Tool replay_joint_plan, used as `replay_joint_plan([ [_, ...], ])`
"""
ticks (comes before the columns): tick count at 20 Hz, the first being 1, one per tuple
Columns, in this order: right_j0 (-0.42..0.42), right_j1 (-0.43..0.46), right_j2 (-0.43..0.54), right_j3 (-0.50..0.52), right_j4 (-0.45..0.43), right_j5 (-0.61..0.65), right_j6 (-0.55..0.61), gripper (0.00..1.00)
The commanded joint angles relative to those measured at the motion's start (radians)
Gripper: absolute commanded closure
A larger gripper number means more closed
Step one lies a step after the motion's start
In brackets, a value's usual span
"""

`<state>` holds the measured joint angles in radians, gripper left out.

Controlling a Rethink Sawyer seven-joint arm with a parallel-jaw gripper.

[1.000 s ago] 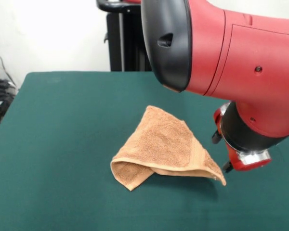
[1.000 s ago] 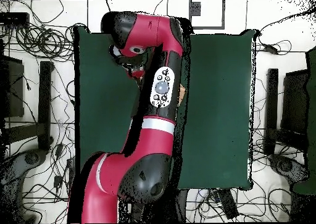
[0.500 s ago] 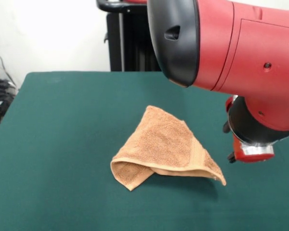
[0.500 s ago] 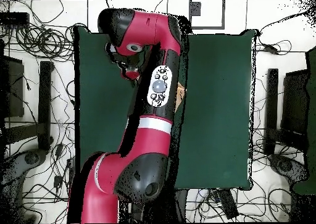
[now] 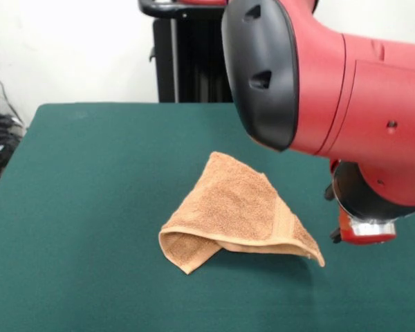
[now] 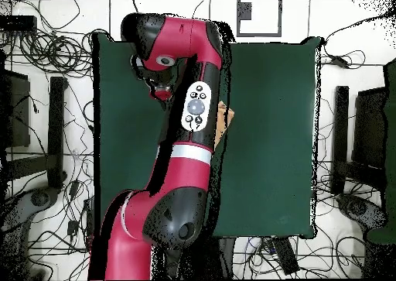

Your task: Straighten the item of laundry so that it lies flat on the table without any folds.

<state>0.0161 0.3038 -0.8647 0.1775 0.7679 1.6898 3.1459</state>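
Orange-tan towel (image 5: 236, 214), folded into a triangle at centre frame on the green table (image 5: 83, 207); gripper (image 5: 363, 228) at right edge, opening cannot be told; risk: pinching both layers together would drag the fold instead of opening it.

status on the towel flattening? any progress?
Done: nothing. The towel sits folded into a triangle on the table, one corner tucked under. In hand: nothing; the arm's hand hangs beside the towel's right corner, apart from it. Left: grasp a corner, unfold, spread flat.
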Motion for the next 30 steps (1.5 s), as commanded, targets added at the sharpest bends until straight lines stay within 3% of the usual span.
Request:
replay_joint_plan([
  [1,-0.005,0.045,-0.063,0.008,0.066,-0.035,0.266,0.0],
  [17,-0.031,0.025,-0.046,0.053,0.037,-0.054,0.16,0.0],
  [30,-0.04,0.035,-0.053,0.039,0.047,-0.064,0.165,0.0],
])
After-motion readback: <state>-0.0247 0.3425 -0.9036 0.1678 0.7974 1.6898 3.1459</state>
